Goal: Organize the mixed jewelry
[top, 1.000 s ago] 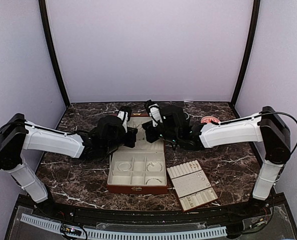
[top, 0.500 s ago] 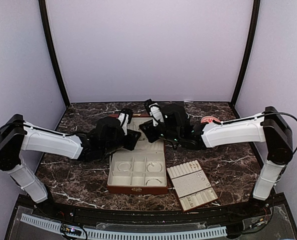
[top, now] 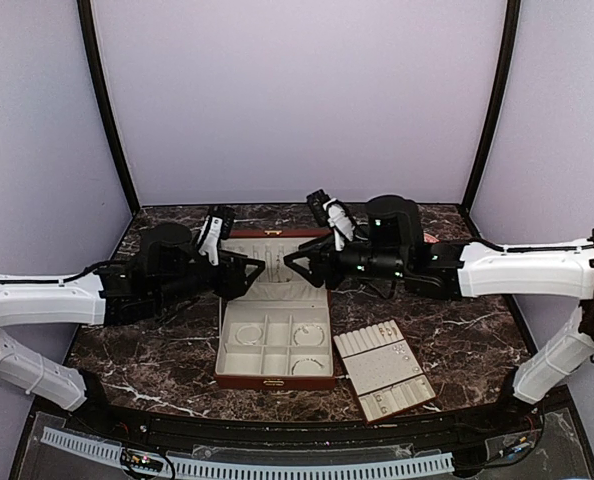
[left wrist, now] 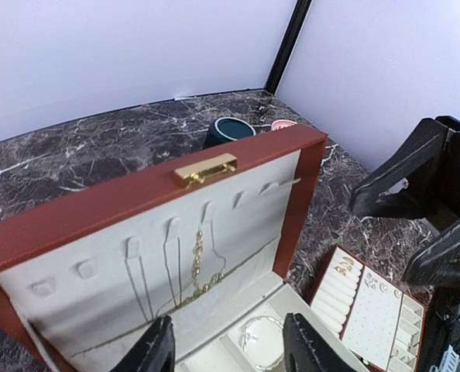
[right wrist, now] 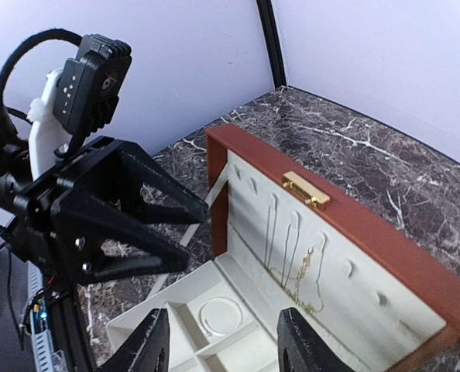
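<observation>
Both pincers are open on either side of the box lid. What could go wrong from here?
1. The lid stands open with neither the left pincer nor the right pincer holding it. A nudge from either could tip it shut or shift the box.
2. Fine chains hang on the lid's lining. A finger reaching past them could snag and tangle them.

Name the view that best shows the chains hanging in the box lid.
Left wrist: the lid is large in the frame, and the chains hang against its cream lining, one gold among thin silvery ones. Right wrist shows the same chains at a slant. Top external shows the lid small; the chains are just thin lines.
</observation>
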